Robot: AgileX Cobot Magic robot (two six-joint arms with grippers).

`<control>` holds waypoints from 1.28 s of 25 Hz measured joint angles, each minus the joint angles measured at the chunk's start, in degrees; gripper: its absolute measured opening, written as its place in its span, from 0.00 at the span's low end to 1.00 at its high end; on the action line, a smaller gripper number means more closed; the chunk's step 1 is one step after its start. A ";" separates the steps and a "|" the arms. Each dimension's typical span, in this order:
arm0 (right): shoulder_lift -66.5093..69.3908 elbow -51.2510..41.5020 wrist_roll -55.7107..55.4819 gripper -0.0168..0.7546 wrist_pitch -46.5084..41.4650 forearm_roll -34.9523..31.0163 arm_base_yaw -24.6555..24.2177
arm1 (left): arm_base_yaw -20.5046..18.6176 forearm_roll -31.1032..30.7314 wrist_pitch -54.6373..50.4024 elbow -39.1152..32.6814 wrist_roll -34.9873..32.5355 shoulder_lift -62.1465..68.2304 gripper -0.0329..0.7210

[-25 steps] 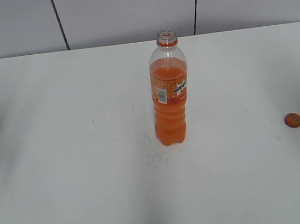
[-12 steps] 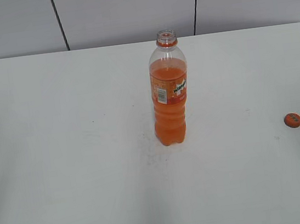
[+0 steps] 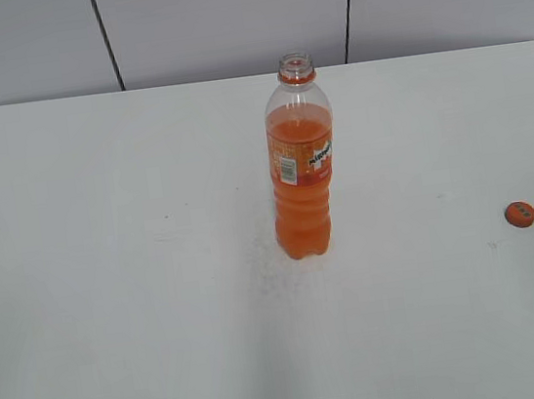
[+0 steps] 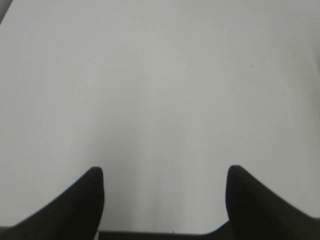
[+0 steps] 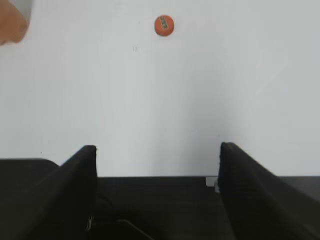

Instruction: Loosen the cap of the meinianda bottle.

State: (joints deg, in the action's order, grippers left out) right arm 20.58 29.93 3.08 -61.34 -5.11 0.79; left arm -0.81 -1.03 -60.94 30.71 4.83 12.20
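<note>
The meinianda bottle (image 3: pixel 304 170) stands upright in the middle of the white table, its neck open with only the orange ring on it. The orange cap (image 3: pixel 520 214) lies flat on the table at the right, apart from the bottle; it also shows in the right wrist view (image 5: pixel 164 25). A bit of the bottle's base shows at the top left of that view (image 5: pixel 11 25). My left gripper (image 4: pixel 164 172) is open and empty over bare table. My right gripper (image 5: pixel 157 149) is open and empty, well short of the cap. Neither gripper shows in the exterior view.
The white table (image 3: pixel 110 279) reaches back to a grey panelled wall (image 3: pixel 223 18). A dark edge (image 5: pixel 150 200) fills the bottom of the right wrist view below the table's front.
Soft shadows at the left and right edges of the table have faded away. The bottle and cap have stayed where they were.
</note>
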 joint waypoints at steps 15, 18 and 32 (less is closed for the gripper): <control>-20.68 -0.82 5.52 0.75 -1.16 -2.83 0.00 | 0.00 5.49 -0.33 -0.05 -4.83 -12.57 0.66; -20.88 -0.82 3.63 0.75 -1.11 -1.07 0.00 | 0.00 5.61 -0.33 -0.05 -4.83 -12.57 0.66; -20.90 -0.82 0.92 0.75 -1.06 2.76 0.00 | 0.00 10.08 -0.14 -0.05 -4.83 -12.57 0.64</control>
State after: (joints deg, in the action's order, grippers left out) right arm -0.32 29.11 4.01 -62.39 -2.36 0.79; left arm -0.81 9.05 -61.08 30.66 0.00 -0.37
